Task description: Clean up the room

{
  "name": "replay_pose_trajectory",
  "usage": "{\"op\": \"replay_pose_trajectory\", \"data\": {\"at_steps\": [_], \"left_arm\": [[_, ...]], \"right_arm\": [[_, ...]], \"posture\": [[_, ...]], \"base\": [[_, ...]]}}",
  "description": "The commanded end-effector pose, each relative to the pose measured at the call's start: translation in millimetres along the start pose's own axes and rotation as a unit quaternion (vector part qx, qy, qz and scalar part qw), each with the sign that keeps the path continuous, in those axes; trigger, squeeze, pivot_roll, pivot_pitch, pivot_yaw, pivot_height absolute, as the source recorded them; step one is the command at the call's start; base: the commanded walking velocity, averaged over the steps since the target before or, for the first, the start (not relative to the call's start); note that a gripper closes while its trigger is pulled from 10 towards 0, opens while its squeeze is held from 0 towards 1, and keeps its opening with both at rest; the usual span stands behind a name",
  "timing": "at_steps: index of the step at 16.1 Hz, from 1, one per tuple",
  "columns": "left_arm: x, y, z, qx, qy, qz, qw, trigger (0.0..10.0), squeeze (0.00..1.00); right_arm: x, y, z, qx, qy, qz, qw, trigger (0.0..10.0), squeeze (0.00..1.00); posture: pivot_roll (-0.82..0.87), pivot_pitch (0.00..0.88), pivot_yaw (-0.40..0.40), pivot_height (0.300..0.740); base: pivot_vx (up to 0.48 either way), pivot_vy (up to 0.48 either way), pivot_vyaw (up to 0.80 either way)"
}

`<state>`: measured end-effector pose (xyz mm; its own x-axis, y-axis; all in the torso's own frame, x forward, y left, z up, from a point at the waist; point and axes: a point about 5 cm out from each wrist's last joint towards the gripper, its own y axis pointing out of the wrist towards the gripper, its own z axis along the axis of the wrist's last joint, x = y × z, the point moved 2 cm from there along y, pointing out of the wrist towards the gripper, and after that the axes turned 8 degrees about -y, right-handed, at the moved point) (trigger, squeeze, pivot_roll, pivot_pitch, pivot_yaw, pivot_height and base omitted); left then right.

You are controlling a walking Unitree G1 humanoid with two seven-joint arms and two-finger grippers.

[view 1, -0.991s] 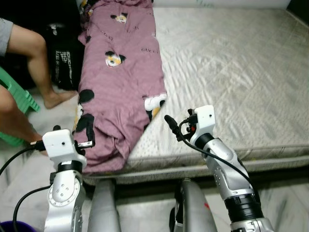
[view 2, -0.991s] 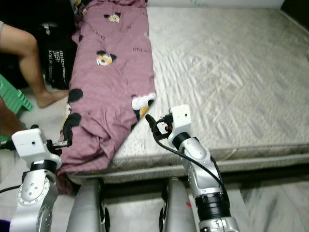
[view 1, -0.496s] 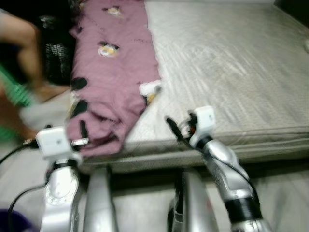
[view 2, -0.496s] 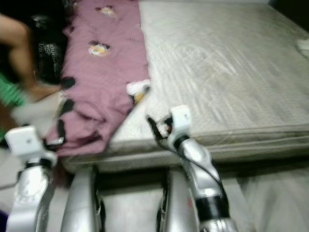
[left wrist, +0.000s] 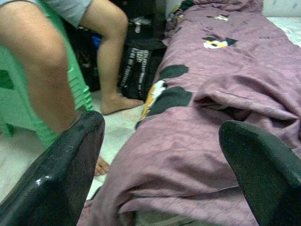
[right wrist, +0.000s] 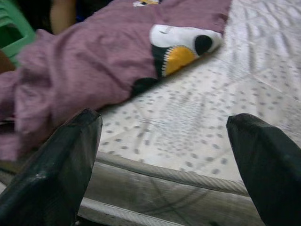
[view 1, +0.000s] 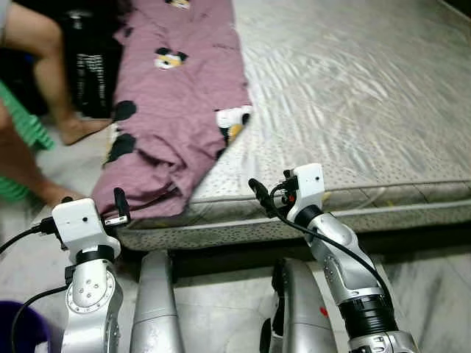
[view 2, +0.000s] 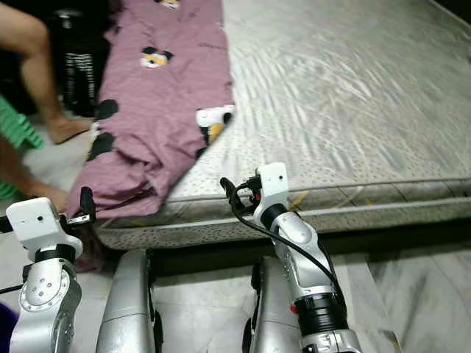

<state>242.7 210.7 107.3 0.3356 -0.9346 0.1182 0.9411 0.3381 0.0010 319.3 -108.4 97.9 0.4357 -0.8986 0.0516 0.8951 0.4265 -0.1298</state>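
Because the mauve blanket (view 1: pixel 176 103) lies limp in a long strip down the upper left of the frame, bunched at the near corner of the mattress (view 1: pixel 353 95), it should handle as soft, light and floppy. The crumpled folds near the edge look the best place to pinch. The left gripper (left wrist: pixel 164 174) hovers empty, fingers spread, facing those folds; the right gripper (right wrist: pixel 169 160) likewise gapes, empty, at the mattress edge.
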Motion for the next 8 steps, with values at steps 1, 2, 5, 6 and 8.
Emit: {"op": "replay_pose_trajectory", "data": {"at_steps": [1,2,5,6,8], "left_arm": [[1.1,0.0,1.8,0.001,0.002,-0.001,1.0,10.0,0.0],[-0.5,0.8,2.5,0.002,0.001,0.003,1.0,10.0,0.0],[-12.1,5.0,10.8,0.019,0.0,0.028,0.999,10.0,0.0],[-19.3,8.3,13.4,0.025,0.006,0.043,0.999,10.0,0.0],[-30.1,15.4,16.1,0.031,0.009,0.066,0.997,10.0,0.0]], "right_arm": [[4.4,-0.8,4.4,0.006,-0.003,-0.009,1.0,10.0,0.0],[5.8,-1.8,4.9,0.007,-0.001,-0.011,1.0,10.0,0.0],[17.7,-10.3,6.4,0.006,-0.01,-0.023,1.0,10.0,0.0],[28.5,-17.1,6.1,0.002,-0.023,-0.034,0.999,10.0,0.0],[47.7,-29.8,3.9,-0.009,-0.045,-0.059,0.997,10.0,0.0]], "posture": [[-0.01,0.101,-0.035,0.529],[-0.01,0.104,-0.036,0.515],[-0.02,0.124,-0.041,0.502],[-0.03,0.141,-0.045,0.502],[-0.05,0.153,-0.046,0.502]], "base": [[0.0,0.0,0.0],[0.0,0.0,0.0],[0.0,0.0,0.0],[0.0,0.0,0.0],[0.0,0.0,0.0]]}}
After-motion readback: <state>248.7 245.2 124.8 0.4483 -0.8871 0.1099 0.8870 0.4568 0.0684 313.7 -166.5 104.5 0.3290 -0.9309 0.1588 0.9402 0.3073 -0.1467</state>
